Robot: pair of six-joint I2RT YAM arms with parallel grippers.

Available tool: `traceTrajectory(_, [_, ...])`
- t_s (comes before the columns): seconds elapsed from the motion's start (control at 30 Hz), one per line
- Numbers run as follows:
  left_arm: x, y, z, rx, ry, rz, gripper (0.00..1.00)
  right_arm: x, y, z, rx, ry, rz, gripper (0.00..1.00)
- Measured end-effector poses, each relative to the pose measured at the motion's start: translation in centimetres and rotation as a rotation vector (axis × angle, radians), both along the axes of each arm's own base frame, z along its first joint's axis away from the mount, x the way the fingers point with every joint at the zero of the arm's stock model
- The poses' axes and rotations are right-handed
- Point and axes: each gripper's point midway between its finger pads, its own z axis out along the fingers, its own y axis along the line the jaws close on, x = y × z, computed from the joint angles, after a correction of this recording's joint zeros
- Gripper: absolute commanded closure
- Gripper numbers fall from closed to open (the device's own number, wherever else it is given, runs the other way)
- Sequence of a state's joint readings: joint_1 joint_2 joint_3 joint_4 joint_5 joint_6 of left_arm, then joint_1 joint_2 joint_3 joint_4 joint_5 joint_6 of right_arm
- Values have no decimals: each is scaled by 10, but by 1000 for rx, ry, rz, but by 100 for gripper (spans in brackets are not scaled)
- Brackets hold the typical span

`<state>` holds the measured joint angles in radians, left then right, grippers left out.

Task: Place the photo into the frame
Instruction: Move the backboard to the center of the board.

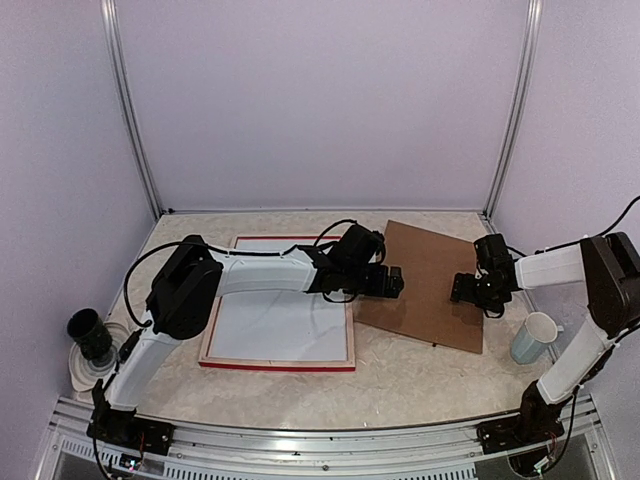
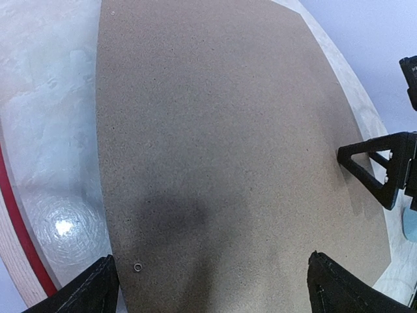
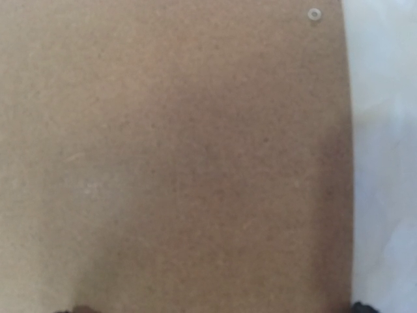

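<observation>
Under the left arm, frame lies part-hidden.

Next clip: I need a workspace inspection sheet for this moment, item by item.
Surface: pale marbled table.
Job's things: frame lies flat left of centre, with the left arm reaching across it; photo, a brown board, lies flat beside the frame's right side, contact unclear.
Clutter: pale mug at far right; dark cup on white dishes at far left.
Claws: left claw open above the board; right claw open at the board's right edge.
Cables: black cable loops off the left arm; another runs by the right arm.
Surroundings: plain pale walls, metal uprights.
</observation>
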<state>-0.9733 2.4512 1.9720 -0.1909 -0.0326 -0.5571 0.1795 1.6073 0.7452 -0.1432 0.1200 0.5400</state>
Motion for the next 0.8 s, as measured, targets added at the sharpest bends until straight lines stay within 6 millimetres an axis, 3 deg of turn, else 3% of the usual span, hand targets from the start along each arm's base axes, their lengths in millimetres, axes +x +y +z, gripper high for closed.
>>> traceTrajectory(0.43, [-15,11,17,-5,3,8,1,3,10,2,28,-15,29,8])
traceTrajectory(0.8, [-43,51,28,35,2,87,1,-1,52,5,78,-25,135,8])
